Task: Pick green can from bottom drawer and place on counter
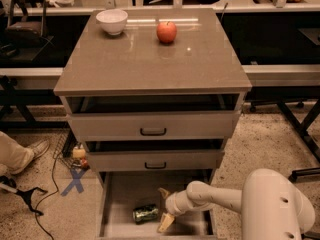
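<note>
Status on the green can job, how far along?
Early. Done: the bottom drawer is open. In hand: the gripper is down inside it, open, close beside the green can, which lies on its side, not yet gripped. Left: grasp, lift, set it on the counter, which holds a bowl and an apple.

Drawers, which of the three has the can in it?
The bottom drawer, the one pulled out farthest. The can lies on its floor, with the open hand right beside it.
</note>
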Robot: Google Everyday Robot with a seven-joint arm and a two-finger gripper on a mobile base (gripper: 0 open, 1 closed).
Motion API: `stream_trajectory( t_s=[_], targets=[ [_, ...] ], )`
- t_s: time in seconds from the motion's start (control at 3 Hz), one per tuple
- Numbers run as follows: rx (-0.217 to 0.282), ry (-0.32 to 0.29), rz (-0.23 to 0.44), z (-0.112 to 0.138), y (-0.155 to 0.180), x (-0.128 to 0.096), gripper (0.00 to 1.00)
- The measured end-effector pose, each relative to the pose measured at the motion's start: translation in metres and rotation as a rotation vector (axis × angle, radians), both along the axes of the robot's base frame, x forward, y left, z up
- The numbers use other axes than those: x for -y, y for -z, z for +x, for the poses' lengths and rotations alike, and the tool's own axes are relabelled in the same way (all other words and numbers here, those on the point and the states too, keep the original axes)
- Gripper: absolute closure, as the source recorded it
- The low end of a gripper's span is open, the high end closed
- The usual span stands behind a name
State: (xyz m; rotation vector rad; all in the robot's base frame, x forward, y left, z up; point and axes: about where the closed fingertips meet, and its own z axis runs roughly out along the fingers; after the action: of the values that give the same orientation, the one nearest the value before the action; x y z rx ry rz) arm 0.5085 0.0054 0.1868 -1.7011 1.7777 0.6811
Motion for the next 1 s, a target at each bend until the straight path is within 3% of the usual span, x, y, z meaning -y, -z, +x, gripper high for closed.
stream_trajectory(
  t_s=[0.67,1.0],
  targets=[
    [0.027,-0.032,0.060,0.012,0.011,-0.023,0.00],
    [0.008,-0.044,0.062,0.015,0.031,-0.034,0.00]
  ],
)
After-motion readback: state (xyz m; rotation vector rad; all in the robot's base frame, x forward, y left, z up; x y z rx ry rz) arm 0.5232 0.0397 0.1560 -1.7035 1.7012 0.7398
